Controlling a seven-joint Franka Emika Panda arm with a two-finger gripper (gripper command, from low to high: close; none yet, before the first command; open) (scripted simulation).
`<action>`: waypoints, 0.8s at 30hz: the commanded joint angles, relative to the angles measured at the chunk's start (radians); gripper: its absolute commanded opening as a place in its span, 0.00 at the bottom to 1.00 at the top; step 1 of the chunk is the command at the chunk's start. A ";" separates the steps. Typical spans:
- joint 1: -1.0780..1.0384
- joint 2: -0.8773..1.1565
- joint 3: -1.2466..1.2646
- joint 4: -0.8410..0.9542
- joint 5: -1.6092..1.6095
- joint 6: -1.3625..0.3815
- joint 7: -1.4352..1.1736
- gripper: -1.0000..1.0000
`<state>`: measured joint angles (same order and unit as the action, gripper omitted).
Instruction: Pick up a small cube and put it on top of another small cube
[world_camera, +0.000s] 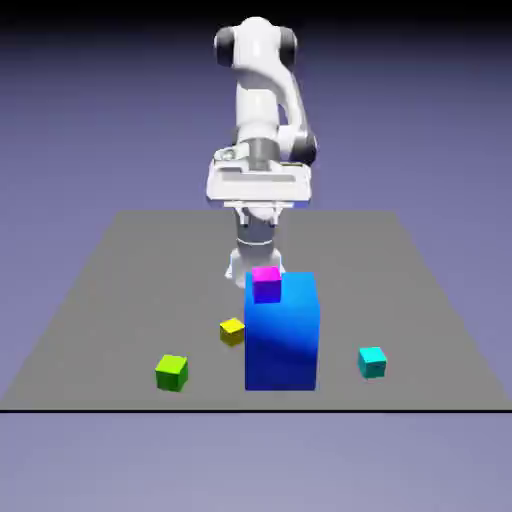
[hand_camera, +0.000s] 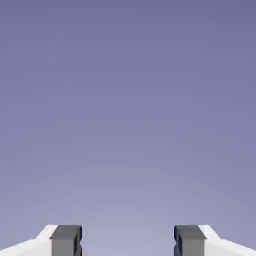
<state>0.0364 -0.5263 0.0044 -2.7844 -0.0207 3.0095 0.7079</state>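
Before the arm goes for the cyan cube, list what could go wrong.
1. The pink cube sits near the top edge of the tall blue block; a nudge while stacking may knock it off.
2. The cyan cube lies near the table's front edge.
3. The open gripper sees only backdrop.

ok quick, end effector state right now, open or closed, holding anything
end effector: open, holding nothing; the hand view shows only blue-violet backdrop between the two grey fingertips.
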 joint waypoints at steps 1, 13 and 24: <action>0.020 0.036 0.004 0.021 -0.017 -0.023 -0.027 0.50; 0.263 0.471 0.048 0.276 -0.223 -0.296 -0.357 0.50; 0.485 0.870 0.088 0.510 -0.411 -0.547 -0.658 0.50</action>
<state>0.5217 0.3435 0.0923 -2.2744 -0.4314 2.4630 0.0497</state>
